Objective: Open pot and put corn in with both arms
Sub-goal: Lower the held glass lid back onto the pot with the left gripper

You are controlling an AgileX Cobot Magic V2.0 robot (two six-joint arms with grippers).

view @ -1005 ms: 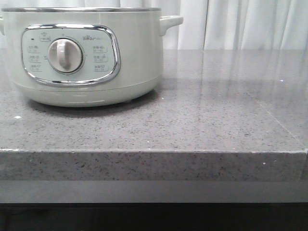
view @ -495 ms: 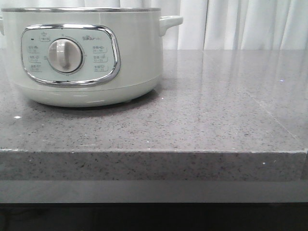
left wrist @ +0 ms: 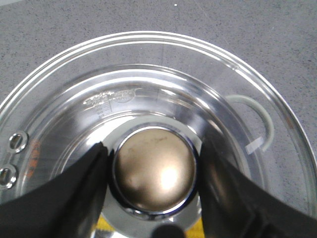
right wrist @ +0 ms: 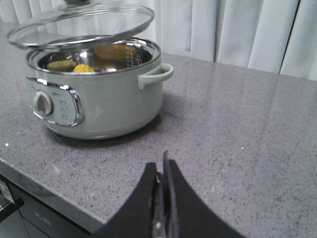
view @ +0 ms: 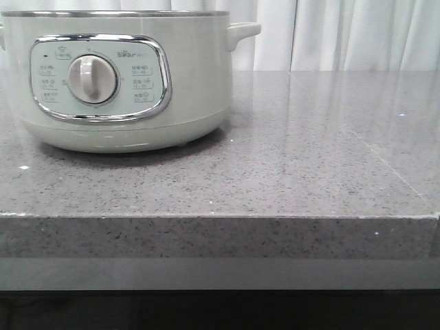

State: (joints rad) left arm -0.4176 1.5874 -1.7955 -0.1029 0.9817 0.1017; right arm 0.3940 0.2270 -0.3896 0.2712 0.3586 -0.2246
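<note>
Left hand (left wrist: 151, 171) clamps lid knob (left wrist: 154, 170), glass lid (right wrist: 81, 25) held just above pot (right wrist: 94, 89). Corn (right wrist: 115, 51) inside pot. Right hand (right wrist: 162, 198) closed, empty, over counter (right wrist: 237, 129). Likely next: lower lid squarely onto rim.

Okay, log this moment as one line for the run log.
left hand: shut on lid knob, lid held above pot | right hand: shut, empty | corn: inside pot
</note>
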